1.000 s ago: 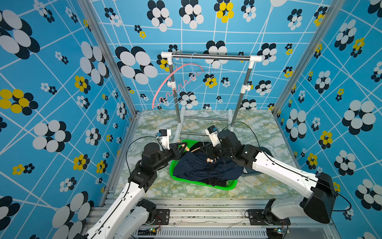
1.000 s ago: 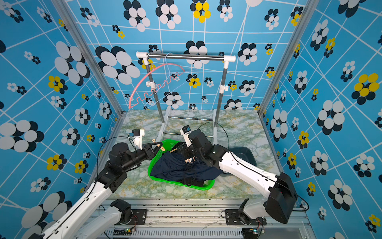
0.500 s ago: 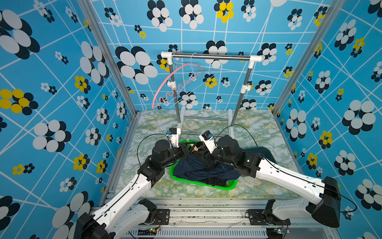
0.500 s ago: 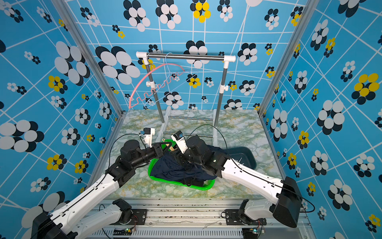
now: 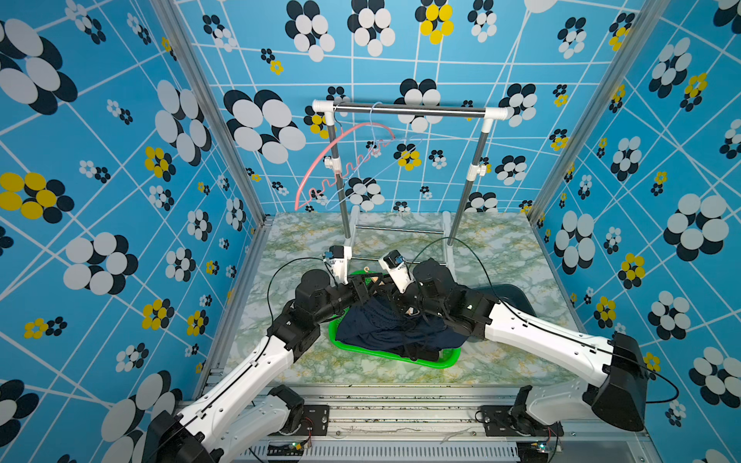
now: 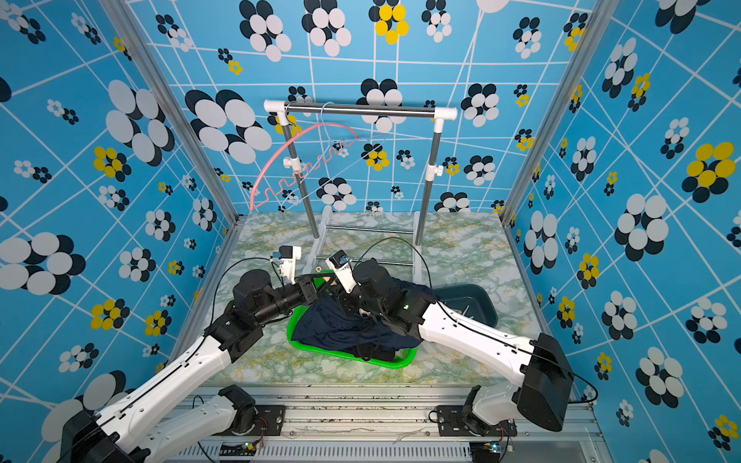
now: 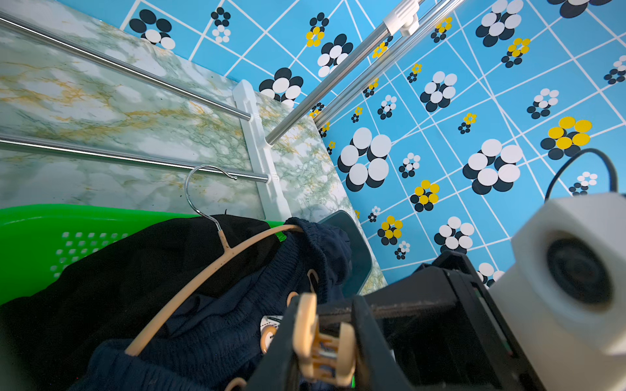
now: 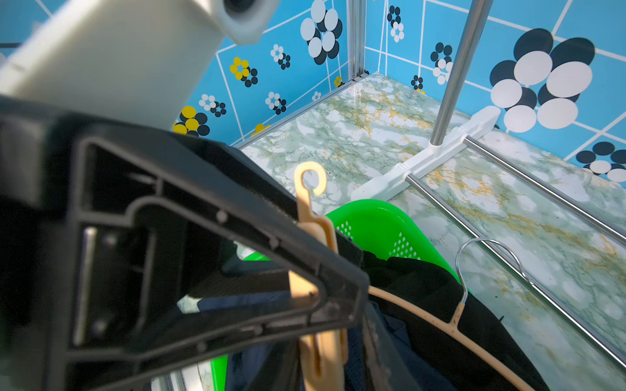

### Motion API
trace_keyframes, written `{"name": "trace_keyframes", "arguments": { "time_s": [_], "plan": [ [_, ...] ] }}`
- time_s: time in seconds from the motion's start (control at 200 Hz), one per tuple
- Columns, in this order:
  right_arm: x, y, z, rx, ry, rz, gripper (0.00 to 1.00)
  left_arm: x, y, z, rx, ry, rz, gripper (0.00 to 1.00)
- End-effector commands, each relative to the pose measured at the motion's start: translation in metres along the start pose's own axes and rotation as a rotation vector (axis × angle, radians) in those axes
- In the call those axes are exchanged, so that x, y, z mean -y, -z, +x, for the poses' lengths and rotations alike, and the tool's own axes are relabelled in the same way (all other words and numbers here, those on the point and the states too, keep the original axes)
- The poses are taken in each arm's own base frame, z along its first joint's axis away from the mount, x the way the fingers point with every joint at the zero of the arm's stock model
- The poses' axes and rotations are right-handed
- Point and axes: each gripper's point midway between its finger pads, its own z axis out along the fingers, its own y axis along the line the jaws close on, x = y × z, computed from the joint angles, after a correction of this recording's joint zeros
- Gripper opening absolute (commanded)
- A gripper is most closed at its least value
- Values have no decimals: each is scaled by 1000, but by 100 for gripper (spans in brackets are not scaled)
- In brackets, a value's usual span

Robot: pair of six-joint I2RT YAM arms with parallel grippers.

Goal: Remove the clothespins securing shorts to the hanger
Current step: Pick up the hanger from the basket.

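Lab robot cell: aluminium-framed enclosure (image 5: 208, 108), flower-print blue walls (image 5: 100, 160), marble-print tabletop (image 5: 501, 248).

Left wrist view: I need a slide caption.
Left gripper holds tan clothespin; hanger lies on shorts in green basket.

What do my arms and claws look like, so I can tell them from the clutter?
The left arm and right arm have white boxy links, black joints and black shoulder housings. A thin black cable loops along each. Each wrist carries a white camera block. The left claw and right claw are black, angular plastic with open-framed fingers. I see no legible markings.
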Motion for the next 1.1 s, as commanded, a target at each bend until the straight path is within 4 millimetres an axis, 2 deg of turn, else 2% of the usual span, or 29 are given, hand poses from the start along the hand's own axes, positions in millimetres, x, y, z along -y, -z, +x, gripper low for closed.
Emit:
{"name": "trace_keyframes", "arguments": {
  "time_s": [0.0,0.09,0.185,0.25,0.365,0.49,0.575,0.7,0.8,0.93,1.095],
  "plan": [
    [3,-1,-18,53,3,28,25,16,-3,-3,-3,5,60,0],
    [3,-3,-15,47,1,32,16,18,-5,-4,-3,13,73,0],
    [6,-2,-12,42,-4,46,7,18,-5,-4,0,16,75,8],
    [9,1,-10,41,-8,59,0,17,-5,-6,9,13,70,17],
    [16,6,-3,34,-22,96,0,17,-3,-10,28,-2,60,34],
    [26,13,6,18,-39,151,0,15,2,-16,52,-22,43,65],
    [36,21,13,-1,-56,206,0,13,6,-21,70,-44,27,76],
    [60,39,27,-49,-91,337,0,5,13,-29,101,-76,-12,80],
    [91,61,43,-107,-160,482,0,-1,12,-31,89,-97,-33,80],
    [136,95,80,-199,-309,637,0,-8,1,-30,32,-86,-14,82],
    [174,135,122,-259,-461,762,0,-17,-20,-28,-54,-76,12,83]
  ]
}}
